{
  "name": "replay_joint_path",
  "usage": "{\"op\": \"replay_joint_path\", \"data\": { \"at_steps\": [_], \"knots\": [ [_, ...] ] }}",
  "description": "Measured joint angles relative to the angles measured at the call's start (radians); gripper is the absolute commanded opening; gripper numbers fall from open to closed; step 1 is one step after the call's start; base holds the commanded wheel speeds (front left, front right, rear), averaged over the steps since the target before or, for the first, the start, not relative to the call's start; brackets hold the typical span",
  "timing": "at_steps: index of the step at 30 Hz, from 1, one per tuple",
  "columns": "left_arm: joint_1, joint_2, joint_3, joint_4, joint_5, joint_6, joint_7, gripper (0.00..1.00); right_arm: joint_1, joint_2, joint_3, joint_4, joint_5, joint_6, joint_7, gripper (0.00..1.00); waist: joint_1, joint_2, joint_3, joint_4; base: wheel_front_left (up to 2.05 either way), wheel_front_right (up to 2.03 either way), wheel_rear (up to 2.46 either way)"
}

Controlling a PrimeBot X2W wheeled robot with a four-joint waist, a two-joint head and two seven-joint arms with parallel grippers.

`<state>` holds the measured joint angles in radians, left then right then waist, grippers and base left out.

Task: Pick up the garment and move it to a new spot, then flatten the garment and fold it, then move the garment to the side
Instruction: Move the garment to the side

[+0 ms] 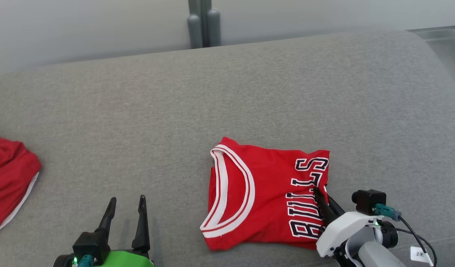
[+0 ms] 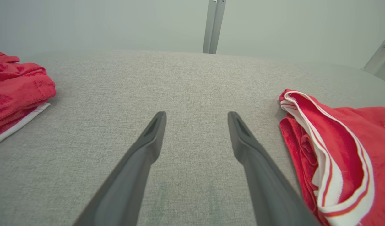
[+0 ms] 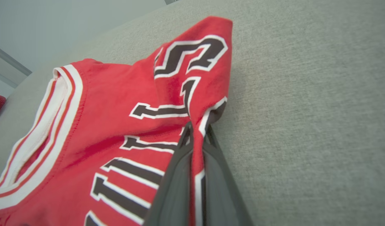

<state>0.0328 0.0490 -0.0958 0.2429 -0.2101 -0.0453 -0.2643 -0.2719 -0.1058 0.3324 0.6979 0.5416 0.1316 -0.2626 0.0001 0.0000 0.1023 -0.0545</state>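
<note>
The right gripper (image 3: 197, 131) is closed on the edge of the folded garment (image 1: 264, 193), with cloth pinched between its fingers. The rest lies flat to its left on the grey cushion (image 1: 249, 92). Further left, the left gripper (image 2: 195, 117) hovers wide and empty. Folding seems finished; next, I think, it must carry the garment aside without undoing the fold.

On grey woven-fabric cushion (image 1: 227, 92), right of centre: folded red mesh jersey (image 1: 264, 200). At far left edge, well apart: crumpled red cloth garment (image 1: 8, 181). Between the two: dark two-fingered left gripper (image 1: 127, 200), touching neither. At jersey's right edge: two-fingered right gripper (image 1: 318, 193), pinching it. Behind cushion: upright grey metal post (image 1: 203, 26).
</note>
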Motion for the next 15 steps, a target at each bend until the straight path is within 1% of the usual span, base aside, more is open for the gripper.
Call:
{"op": "replay_joint_path", "data": {
  "at_steps": [9, 15],
  "knots": [
    [0.006, 0.0, -0.012, -0.012, -0.007, -0.005, 0.0, 1.0, 0.019, 0.005, -0.003, -0.025, -0.01, 0.0, 0.0, 0.0, 0.0, 0.0, -0.039, -0.162, 0.0, 0.0, 0.0],
    [-0.007, 0.0, -0.032, -0.025, -0.006, -0.007, 0.0, 1.0, 0.017, 0.011, 0.026, -0.036, -0.012, 0.0, 0.0, 0.0, 0.0, 0.0, -0.045, -0.271, 0.0, 0.0, 0.0]
  ]
}}
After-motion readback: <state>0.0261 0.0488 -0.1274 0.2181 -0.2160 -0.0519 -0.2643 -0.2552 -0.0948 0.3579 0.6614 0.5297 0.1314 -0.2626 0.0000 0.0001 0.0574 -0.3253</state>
